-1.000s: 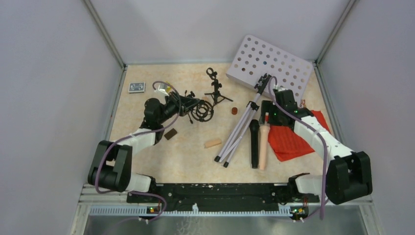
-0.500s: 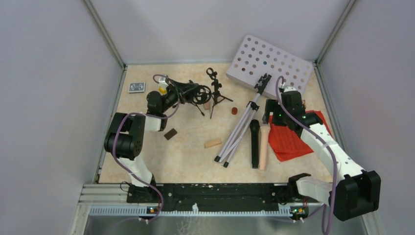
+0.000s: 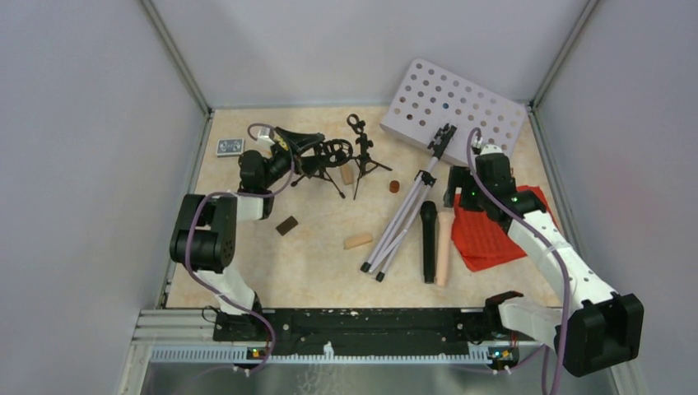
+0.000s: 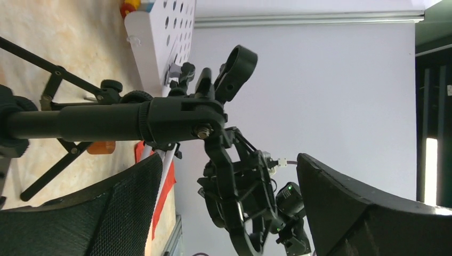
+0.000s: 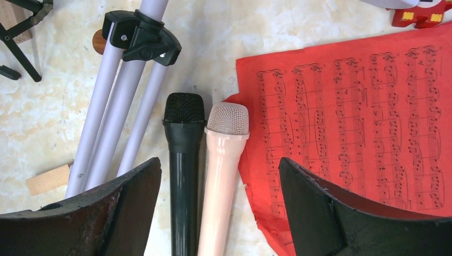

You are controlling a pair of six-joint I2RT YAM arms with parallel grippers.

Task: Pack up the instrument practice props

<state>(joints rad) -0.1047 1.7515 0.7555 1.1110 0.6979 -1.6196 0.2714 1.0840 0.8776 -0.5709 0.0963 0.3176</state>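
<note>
While by the left tool [image 3: 290, 153], small black tripod [image 3: 328, 153] now farther back.

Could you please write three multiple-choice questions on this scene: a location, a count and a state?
1. Where does the beige microphone lie? A) alone in the far left corner B) between the black microphone and the red sheet music C) lifted in the air
2. How many microphones lie on the table? A) one B) three C) two
3. How is the right gripper? A) open, holding nothing B) shut on the black microphone C) shut on the red sheet music
Answers: 1 B, both flank it in the right wrist view; 2 C, one black, one beige; 3 A, its fingers stand wide apart.
</note>
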